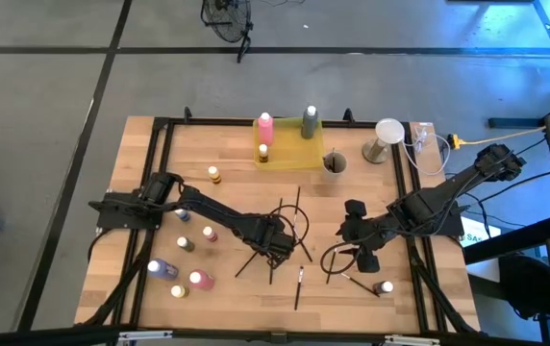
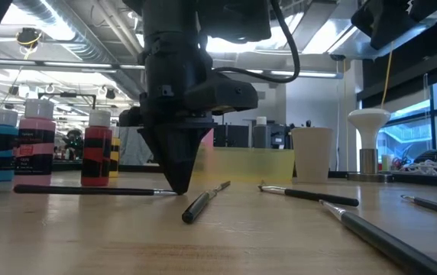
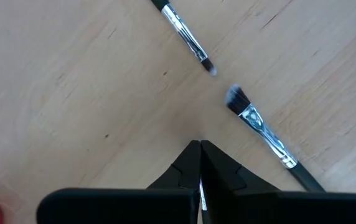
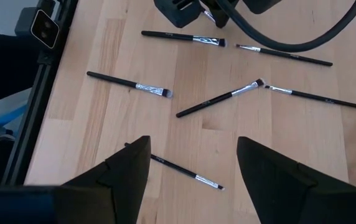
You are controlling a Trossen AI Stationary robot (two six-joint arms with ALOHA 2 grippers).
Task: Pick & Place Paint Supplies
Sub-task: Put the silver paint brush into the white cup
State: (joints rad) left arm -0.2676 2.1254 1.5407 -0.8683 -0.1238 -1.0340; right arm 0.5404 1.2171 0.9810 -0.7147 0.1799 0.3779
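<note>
my left hand (image 1: 277,248) is down at the tabletop (image 1: 140,192) in the middle of the scattered paintbrushes (image 1: 299,287), fingers pressed together. something thin and shiny runs between the fingertips (image 3: 198,163), probably a brush, but i can't tell for sure. two brush heads (image 3: 239,101) lie just past the tips. my right hand (image 1: 363,252) hangs over the brushes (image 4: 140,85) on the other side, jaws apart and holding nothing. most paint bottles (image 1: 196,280) stand loose on the left side of the tabletop. a pink bottle (image 1: 265,127) and a grey bottle (image 1: 310,120) are on the yellow tray (image 1: 292,154) at the far edge, cup (image 1: 335,163) just beside it.
</note>
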